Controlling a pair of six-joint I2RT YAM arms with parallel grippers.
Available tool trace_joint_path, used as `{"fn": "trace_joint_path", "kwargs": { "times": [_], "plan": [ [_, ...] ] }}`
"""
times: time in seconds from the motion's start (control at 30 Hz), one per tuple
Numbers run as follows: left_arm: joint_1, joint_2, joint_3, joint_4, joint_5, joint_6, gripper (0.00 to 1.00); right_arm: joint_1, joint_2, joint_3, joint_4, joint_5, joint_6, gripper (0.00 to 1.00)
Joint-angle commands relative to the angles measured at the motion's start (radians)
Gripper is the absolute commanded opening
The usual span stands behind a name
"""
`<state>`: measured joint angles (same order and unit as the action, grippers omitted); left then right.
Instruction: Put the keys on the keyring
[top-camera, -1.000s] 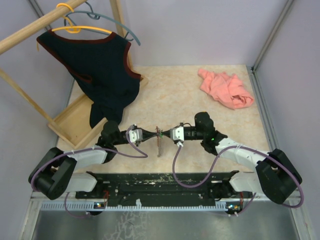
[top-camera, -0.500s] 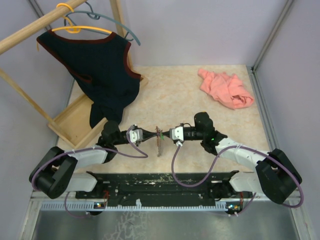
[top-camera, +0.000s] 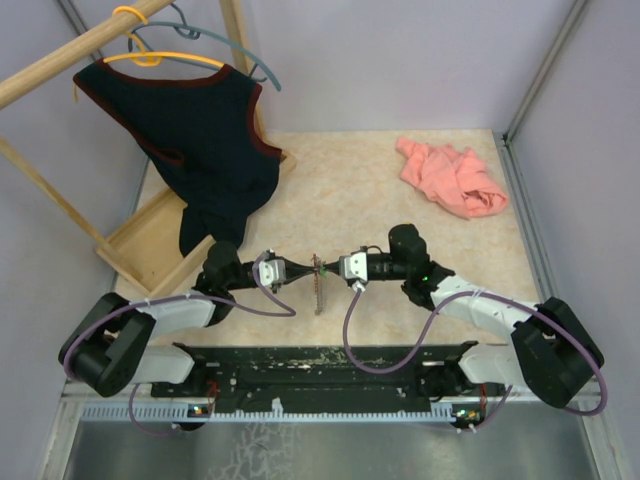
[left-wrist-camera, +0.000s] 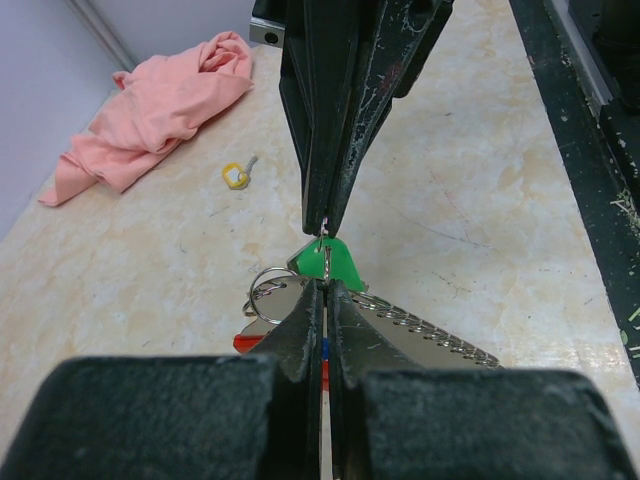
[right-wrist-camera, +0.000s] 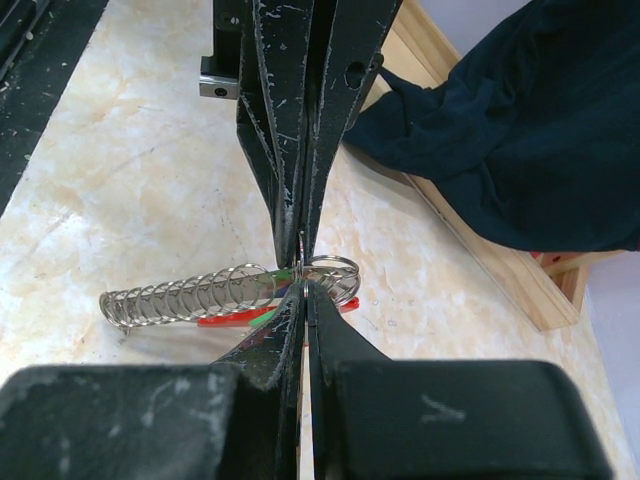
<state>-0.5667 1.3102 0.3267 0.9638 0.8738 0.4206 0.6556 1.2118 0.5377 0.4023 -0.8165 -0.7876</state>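
Observation:
My two grippers meet tip to tip over the table's middle, left gripper (top-camera: 308, 267) and right gripper (top-camera: 328, 266), both shut on a thin wire ring of the keyring (top-camera: 318, 288), seen edge-on between the tips. In the left wrist view my left gripper (left-wrist-camera: 325, 287) pinches that ring, with a green-headed key (left-wrist-camera: 338, 262), a silver split ring (left-wrist-camera: 266, 293), the ridged silvery strip (left-wrist-camera: 430, 331) and a red piece (left-wrist-camera: 252, 343) hanging below. In the right wrist view my right gripper (right-wrist-camera: 304, 287) holds it beside the strip (right-wrist-camera: 185, 292). A yellow-headed key (left-wrist-camera: 235, 176) lies loose on the table.
A pink cloth (top-camera: 450, 177) lies at the back right. A wooden rack (top-camera: 150, 240) at the left carries a dark vest (top-camera: 205, 140) on a hanger. The black base rail (top-camera: 320, 365) runs along the near edge.

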Motion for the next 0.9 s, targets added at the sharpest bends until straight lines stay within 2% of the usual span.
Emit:
{"fn": "trace_joint_path", "kwargs": {
  "times": [0.0,0.2,0.57,0.87],
  "plan": [
    [0.004,0.005,0.0,0.039,0.029,0.012,0.0,-0.005,-0.001,0.036,0.049,-0.043,0.017,0.0],
    [0.003,0.0,-0.001,0.039,0.017,0.01,0.0,-0.006,-0.001,0.042,0.039,-0.062,0.021,0.0],
    [0.004,-0.006,-0.007,0.038,0.015,0.018,0.0,-0.006,-0.019,0.038,0.004,-0.003,0.021,0.0],
    [0.004,-0.003,-0.005,0.038,0.021,0.019,0.0,-0.006,-0.017,0.037,0.042,-0.045,0.04,0.0]
  ]
}}
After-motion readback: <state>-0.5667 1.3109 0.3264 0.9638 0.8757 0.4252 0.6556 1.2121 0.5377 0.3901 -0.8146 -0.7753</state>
